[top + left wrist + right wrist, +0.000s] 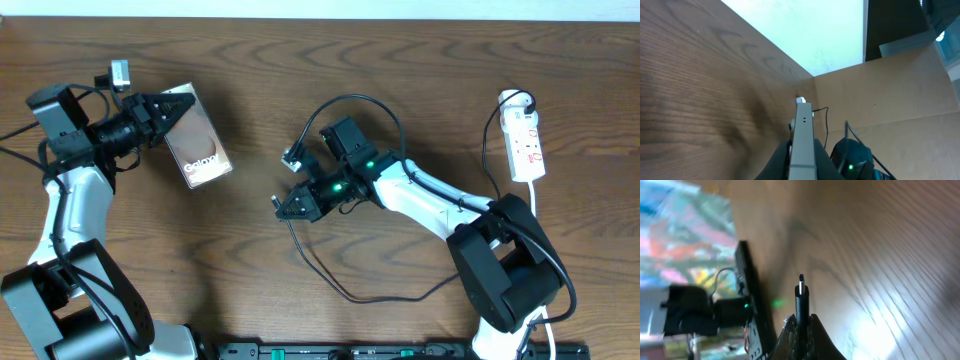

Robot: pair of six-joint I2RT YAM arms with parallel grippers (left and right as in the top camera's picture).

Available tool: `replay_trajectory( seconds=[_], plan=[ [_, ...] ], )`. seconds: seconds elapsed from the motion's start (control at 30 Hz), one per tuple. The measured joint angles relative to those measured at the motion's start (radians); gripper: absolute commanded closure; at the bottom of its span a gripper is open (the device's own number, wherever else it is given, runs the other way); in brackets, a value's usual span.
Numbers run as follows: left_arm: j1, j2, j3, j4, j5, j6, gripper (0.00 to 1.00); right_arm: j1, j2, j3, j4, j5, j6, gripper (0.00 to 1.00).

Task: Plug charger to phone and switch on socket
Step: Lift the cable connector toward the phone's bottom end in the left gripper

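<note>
My left gripper (168,112) is shut on one end of the phone (200,143), a glossy slab with white lettering, held tilted at the table's far left. In the left wrist view the phone's thin grey edge (802,131) runs out from between the fingers (802,152). My right gripper (284,205) is shut on the charger's plug at mid-table, tip pointing left and apart from the phone. The right wrist view shows the black plug (801,297) sticking out of the closed fingers (802,324). The charger cable (345,293) loops over the table. The white socket (525,142) lies at the far right.
The right arm's wrist camera sits just behind the right gripper. The socket's white cord (537,195) runs down past the right arm's base (510,270). The left arm's base (70,310) stands at the front left.
</note>
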Motion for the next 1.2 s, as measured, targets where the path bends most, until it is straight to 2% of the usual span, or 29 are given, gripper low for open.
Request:
replay_trajectory(
  seconds=[0.17, 0.33, 0.5, 0.67, 0.83, 1.1, 1.2],
  plan=[
    [0.0, 0.0, 0.0, 0.0, 0.0, 0.0, 0.93, 0.0, 0.002, 0.0, 0.07, -0.101, -0.103, 0.99],
    [0.0, 0.0, 0.0, 0.0, 0.003, 0.0, 0.93, -0.039, 0.09, 0.004, 0.261, -0.212, -0.059, 0.99],
    [0.0, 0.0, 0.0, 0.0, 0.003, 0.0, 0.93, -0.091, 0.244, 0.003, 0.501, -0.372, 0.076, 0.99],
    [0.0, 0.0, 0.0, 0.0, 0.003, 0.002, 0.93, -0.068, 0.268, 0.001, 0.677, -0.506, 0.196, 0.99],
    [-0.006, 0.0, 0.0, 0.035, 0.004, 0.002, 0.93, -0.012, 0.269, 0.0, 0.871, -0.541, 0.325, 0.99],
    [-0.053, 0.0, 0.0, 0.093, 0.003, 0.001, 0.93, 0.016, 0.269, 0.0, 1.296, -0.508, 0.647, 0.99],
    [-0.078, 0.0, 0.0, 0.114, -0.009, -0.021, 0.92, 0.016, 0.269, 0.0, 1.343, -0.483, 0.737, 0.99]
  ],
)
